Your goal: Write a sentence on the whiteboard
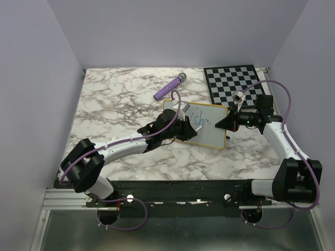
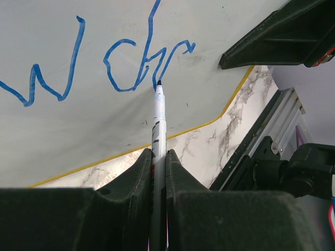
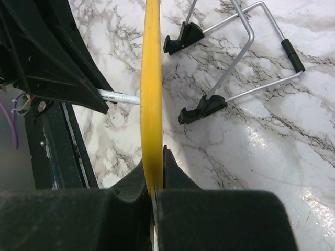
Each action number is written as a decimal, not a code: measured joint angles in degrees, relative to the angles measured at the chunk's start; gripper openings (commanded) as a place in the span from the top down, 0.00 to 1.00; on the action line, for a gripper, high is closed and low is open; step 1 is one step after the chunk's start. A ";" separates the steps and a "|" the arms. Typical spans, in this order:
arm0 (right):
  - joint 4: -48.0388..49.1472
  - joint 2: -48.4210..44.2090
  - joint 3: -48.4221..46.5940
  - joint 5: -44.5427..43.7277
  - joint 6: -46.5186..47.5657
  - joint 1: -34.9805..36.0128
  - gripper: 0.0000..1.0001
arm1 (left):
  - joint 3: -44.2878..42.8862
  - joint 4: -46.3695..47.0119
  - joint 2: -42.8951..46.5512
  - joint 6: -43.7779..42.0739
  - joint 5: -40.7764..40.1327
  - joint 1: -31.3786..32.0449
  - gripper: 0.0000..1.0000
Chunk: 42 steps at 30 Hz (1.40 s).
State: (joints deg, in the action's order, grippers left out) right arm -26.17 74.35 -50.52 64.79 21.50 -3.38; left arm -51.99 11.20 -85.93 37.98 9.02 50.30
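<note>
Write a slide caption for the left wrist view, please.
Left gripper clamps a marker, its tip on the whiteboard at the end of blue lettering.

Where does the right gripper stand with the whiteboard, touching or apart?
Touching. The right wrist view shows the yellow edge of the whiteboard running down between the jaws of the right gripper, which are shut on it with no gap.

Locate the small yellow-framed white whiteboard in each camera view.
Top external: the whiteboard stands right of centre.
Left wrist: its written face fills the upper left.
Right wrist: edge-on, its yellow frame runs up the centre.
Shared landmark: the marbled tabletop, visible in all three.
</note>
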 measured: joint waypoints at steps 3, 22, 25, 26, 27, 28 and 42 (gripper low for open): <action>0.00 0.00 0.00 0.00 0.00 0.00 0.99 | -0.02 -0.22 -0.11 0.00 0.50 -0.09 1.00; 0.00 0.00 0.00 0.00 0.00 0.00 0.99 | -2.16 -0.68 -1.44 -0.02 2.49 -0.09 1.00; 0.00 0.00 0.00 0.00 0.00 0.00 0.99 | -2.71 -0.63 -1.51 -0.02 2.47 -0.09 1.00; 0.00 0.00 0.00 0.00 0.00 0.00 0.99 | -2.86 -0.66 -1.51 0.00 2.43 -0.09 1.00; 0.00 0.00 0.00 0.00 0.00 0.00 0.99 | -2.91 -0.63 -1.51 0.00 2.43 -0.09 1.00; 0.00 0.00 0.00 0.00 0.00 0.00 0.99 | -2.95 -0.63 -1.51 0.00 2.40 -0.09 1.00; 0.00 0.00 0.00 0.00 0.00 0.00 0.99 | -5.01 -0.68 -1.77 -0.02 2.08 -0.11 1.00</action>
State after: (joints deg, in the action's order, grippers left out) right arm -26.17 74.35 -50.52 64.79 21.50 -3.38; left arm -56.99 10.52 -87.70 37.95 11.09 50.19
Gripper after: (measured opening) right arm 0.068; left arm 0.193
